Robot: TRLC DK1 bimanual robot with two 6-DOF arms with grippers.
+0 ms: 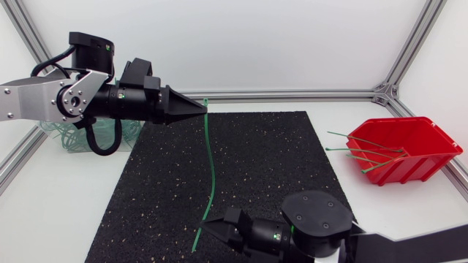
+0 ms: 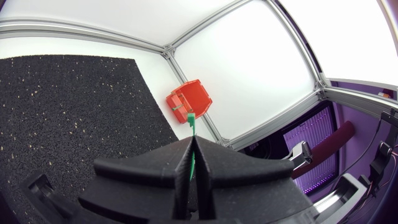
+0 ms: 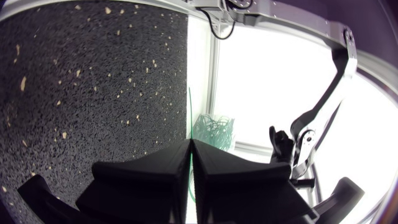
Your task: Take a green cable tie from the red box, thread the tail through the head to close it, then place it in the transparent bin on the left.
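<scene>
Red box (image 1: 409,164), well off from both fingers: several loose ties (image 1: 365,153) inside, some poking over the rim. Bin (image 1: 53,133), under the left arm and ahead of the right fingers (image 1: 219,231): a tangle of looped ties (image 3: 214,127). Left fingers (image 1: 179,107) pressed together, pinching one tie (image 1: 210,157) just below its head (image 2: 191,117), which sticks out past the tips. The tie runs over the mat (image 1: 278,168) to the right fingers, also closed on it near the tail; a short end juts beyond them.

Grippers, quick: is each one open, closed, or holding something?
Left gripper: closed on the green cable tie, near one end.
Right gripper: closed on the same tie, near its other end.
</scene>
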